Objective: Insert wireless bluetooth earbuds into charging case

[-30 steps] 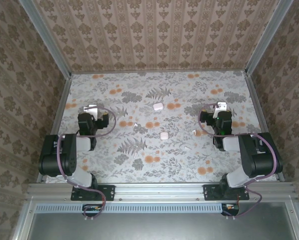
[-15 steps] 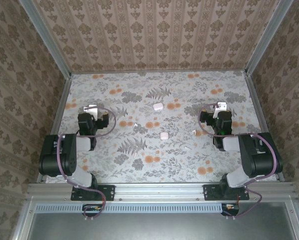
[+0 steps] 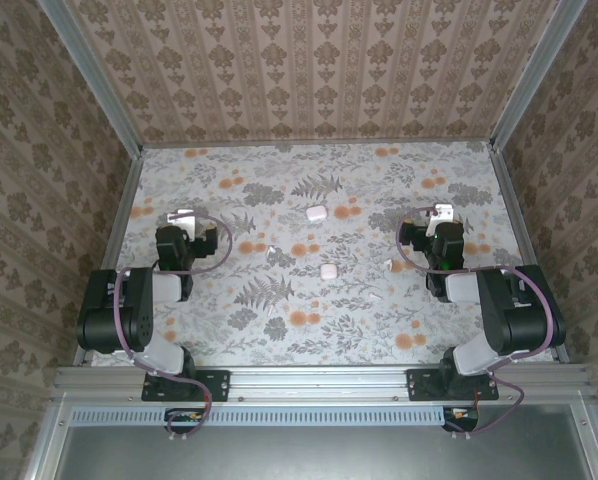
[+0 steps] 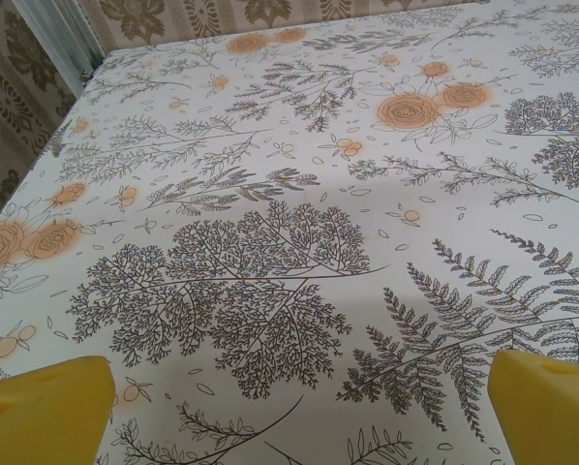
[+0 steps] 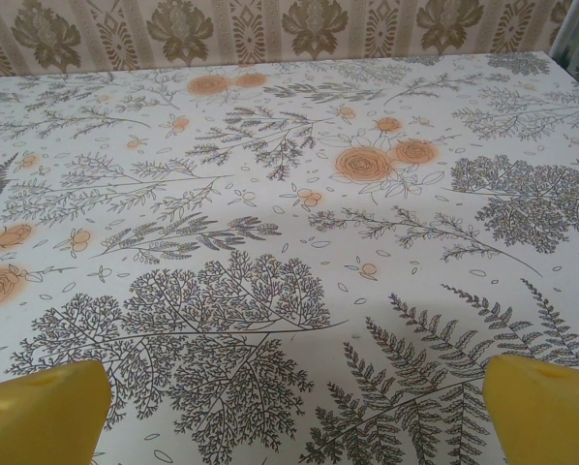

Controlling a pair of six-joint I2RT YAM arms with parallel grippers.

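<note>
The left gripper [image 3: 182, 216] sits near the left edge of the flower-printed worktop [image 3: 229, 335], its yellow fingertips [image 4: 43, 407] spread wide on nothing. The right gripper [image 3: 441, 212], near the right edge, is spread just as wide and empty. Tiny white plastic earbuds [image 3: 388, 265] lie scattered about the worktop's middle, apart from both grippers. Two small white rounded-square cases [image 3: 328, 271] lie among them, one at the centre and one nearer the far edge.
</note>
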